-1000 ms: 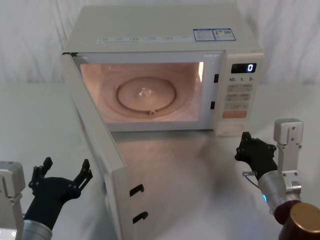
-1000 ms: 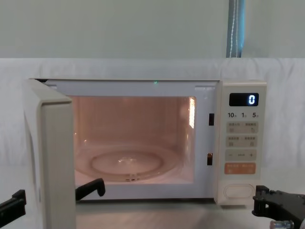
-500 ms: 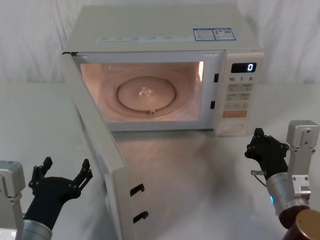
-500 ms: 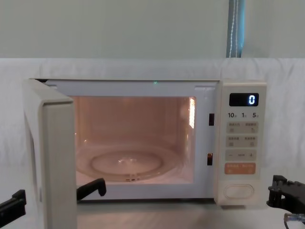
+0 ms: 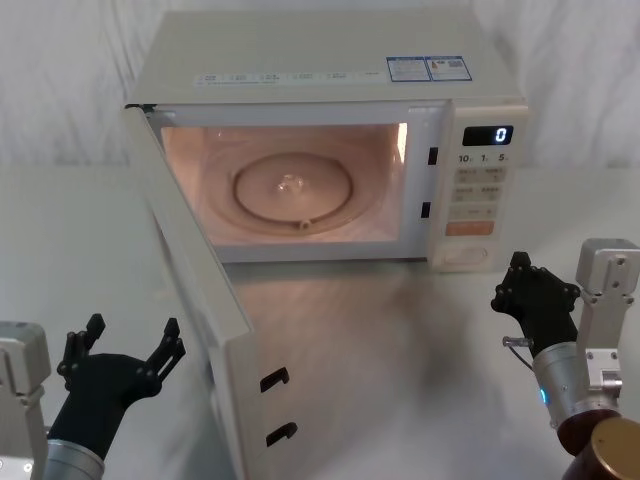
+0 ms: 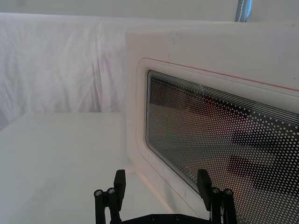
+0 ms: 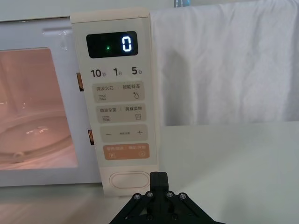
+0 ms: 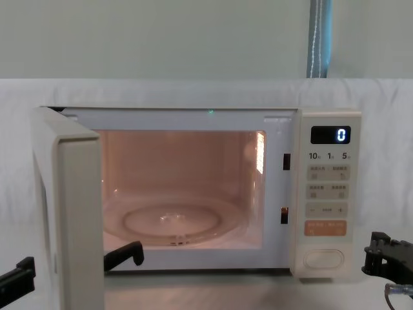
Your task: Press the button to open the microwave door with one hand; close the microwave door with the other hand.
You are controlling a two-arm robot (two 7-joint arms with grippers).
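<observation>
Swinging wide, the microwave door (image 5: 190, 290) stands open off the microwave (image 5: 330, 150); your left gripper (image 5: 120, 362), fingers spread, sits just outside it. Right gripper (image 5: 533, 293), clenched, waits near the button (image 5: 463, 257). Push near the hinge and the door may stall unlatched.

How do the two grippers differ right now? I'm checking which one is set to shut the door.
The left gripper has its fingers spread open; the right gripper has its fingers drawn together. The left gripper sits beside the outer face of the swung-open microwave door; the right gripper sits on the other side, in front of the keypad, apart from the wide button. Both are black, low over the table, touching nothing.
</observation>
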